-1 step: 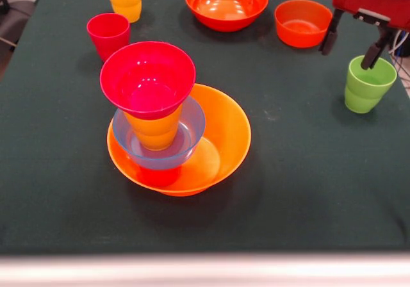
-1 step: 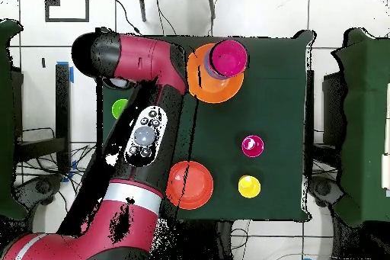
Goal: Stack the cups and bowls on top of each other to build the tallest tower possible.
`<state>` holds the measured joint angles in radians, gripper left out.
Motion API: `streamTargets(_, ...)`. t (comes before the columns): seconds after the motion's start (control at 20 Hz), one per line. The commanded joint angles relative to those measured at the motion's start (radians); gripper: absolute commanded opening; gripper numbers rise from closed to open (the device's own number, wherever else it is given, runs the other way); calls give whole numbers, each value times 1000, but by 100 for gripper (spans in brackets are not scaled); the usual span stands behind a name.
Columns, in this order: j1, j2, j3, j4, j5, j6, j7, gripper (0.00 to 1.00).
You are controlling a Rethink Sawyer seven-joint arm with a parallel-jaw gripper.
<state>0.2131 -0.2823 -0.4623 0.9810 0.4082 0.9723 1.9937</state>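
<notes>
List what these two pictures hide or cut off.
- Small orange bowl: overhead view, hidden under the arm.
- Gripper: overhead, hidden by the arm; front view, its body is cut by the right edge.
- Tower base: front view, what sits under the light blue bowl is unclear.
- Green cup: overhead, partly covered.

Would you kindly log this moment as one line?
gripper: open, above green cup | tower: magenta bowl on top | table: four pieces loose
</notes>
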Motion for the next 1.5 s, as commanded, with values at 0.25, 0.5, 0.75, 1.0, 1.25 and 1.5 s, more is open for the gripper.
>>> streamTargets(0.25,16,40,107,109,-70,-33,72,100)
streamTargets(0.5,31,43,103,112,-65,-18,96,100)
streamTargets(0.75,38,51,105,106,-58,-18,109,100)
streamTargets(1.0,45,66,104,90,-51,-21,126,100)
streamTargets(1.25,53,78,98,75,-46,-18,142,100)
streamTargets(1.5,44,93,102,68,-52,-39,119,100)
